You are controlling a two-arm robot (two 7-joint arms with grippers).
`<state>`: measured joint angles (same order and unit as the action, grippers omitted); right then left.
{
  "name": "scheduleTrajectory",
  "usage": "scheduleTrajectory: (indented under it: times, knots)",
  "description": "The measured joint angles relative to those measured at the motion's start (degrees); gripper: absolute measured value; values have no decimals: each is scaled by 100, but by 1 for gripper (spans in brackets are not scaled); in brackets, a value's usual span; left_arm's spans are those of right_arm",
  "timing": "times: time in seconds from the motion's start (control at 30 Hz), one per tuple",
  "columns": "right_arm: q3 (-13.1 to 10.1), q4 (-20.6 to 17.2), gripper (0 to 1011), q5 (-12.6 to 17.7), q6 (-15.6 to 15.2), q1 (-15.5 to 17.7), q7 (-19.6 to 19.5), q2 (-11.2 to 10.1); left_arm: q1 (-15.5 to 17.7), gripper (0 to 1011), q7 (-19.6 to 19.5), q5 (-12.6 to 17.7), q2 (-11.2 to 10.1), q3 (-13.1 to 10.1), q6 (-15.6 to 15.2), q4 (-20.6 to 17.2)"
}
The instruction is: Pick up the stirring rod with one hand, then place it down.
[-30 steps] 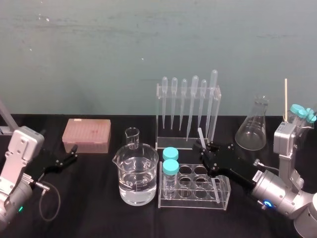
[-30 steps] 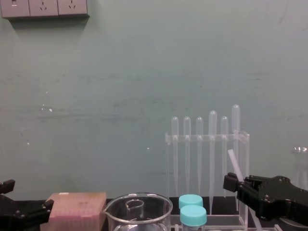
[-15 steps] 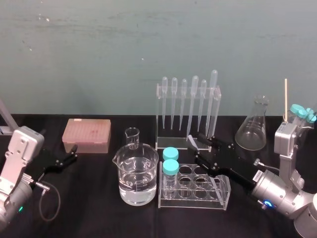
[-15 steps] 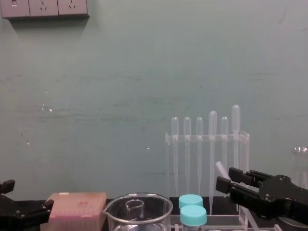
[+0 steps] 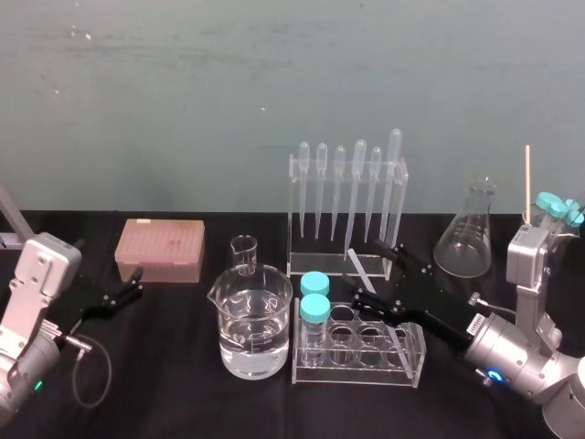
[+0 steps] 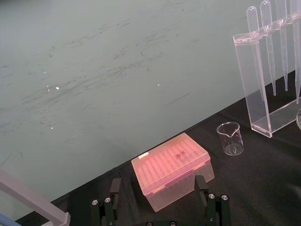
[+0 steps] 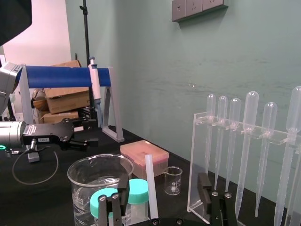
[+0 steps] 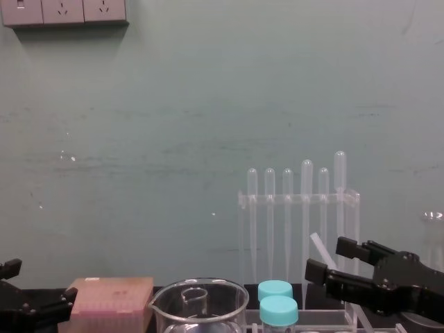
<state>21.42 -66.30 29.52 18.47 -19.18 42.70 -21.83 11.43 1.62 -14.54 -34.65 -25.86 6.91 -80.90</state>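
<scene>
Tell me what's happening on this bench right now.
The right hand is at the stirring rod, which stands tilted in the clear test tube rack, its top leaning toward the pipette stand. The hand's fingers are spread open on either side of the rod and are not clamping it. The left hand sits open and idle by the pink tip box.

A scuffed green wall behind a black surface

We see a teal-green painted wall (image 8: 208, 104), streaked and scratched, spanning the far side of the black surface (image 5: 183, 402). Grey power sockets (image 8: 64, 12) sit high on its left. Cardboard boxes (image 7: 66, 100) are stacked before a pale wall (image 7: 47, 23) farther off.
</scene>
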Motion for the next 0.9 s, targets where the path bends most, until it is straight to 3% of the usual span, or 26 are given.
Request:
scheduleTrajectory:
  times: [0.1, 0.23, 0.33, 0.37, 0.47, 0.53, 0.63, 0.7, 0.9]
  knots:
    - [1, -3, 998, -3, 4, 0, -5, -1, 0, 1000, 0, 0, 0, 0, 0, 0]
    - [-37, -149, 1000, -77, 273, 0, -99, 14, 0, 1000, 0, 0, 0, 0, 0, 0]
    - [-190, -389, 1000, -99, 751, 21, -201, 61, 0, 1000, 0, 0, 0, 0, 0, 0]
    - [-190, -389, 1000, -99, 751, 21, -201, 61, 0, 1000, 0, 0, 0, 0, 0, 0]
    - [-388, -638, 1000, -227, 1135, 99, -433, 97, 0, 1000, 0, 0, 0, 0, 0, 0]
    - [-566, -830, 1000, -389, 1240, 201, -726, 95, 0, 1000, 0, 0, 0, 0, 0, 0]
    - [-864, -1067, 1000, -573, 1053, 453, -1226, 37, 0, 1000, 0, 0, 0, 0, 0, 0]
    - [-921, -1101, 1000, -591, 972, 512, -1314, 20, 0, 1000, 0, 0, 0, 0, 0, 0]
    - [-1228, -1316, 1000, -788, 197, 1088, -1865, -171, 0, 1000, 0, 0, 0, 0, 0, 0]
